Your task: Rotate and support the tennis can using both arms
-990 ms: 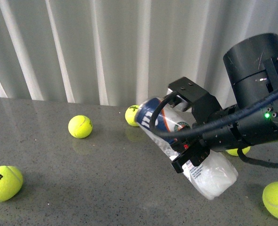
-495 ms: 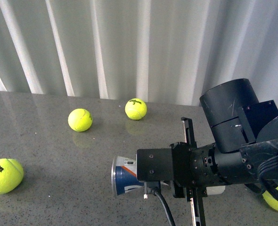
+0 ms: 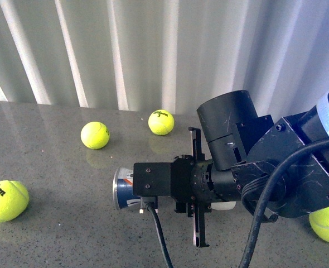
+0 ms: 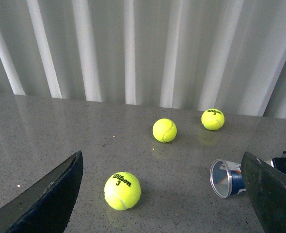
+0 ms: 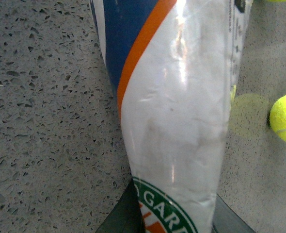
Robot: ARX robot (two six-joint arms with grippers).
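Note:
The tennis can [image 3: 124,188] lies level just above the grey table, its metal-rimmed open end pointing left and its navy label showing. My right gripper [image 3: 197,188] is shut on the can's middle, and the arm hides the rest of the tube. In the right wrist view the can [image 5: 177,107] fills the frame with its white, navy and orange label between the right gripper's [image 5: 174,221] fingers. In the left wrist view my left gripper [image 4: 162,201] is open wide and empty, and the can's open end [image 4: 227,178] lies just inside one finger [image 4: 271,194].
Yellow tennis balls lie on the table: two at the back [image 3: 95,135] [image 3: 161,122], one at the left [image 3: 5,201], one at the right [image 3: 327,222]. One ball [image 4: 122,191] shows beyond the gap between the left fingers. White curtains hang behind the table.
The right arm has turned the can from tilted to level, lowered it towards the table, and then shifted it a little to the left.

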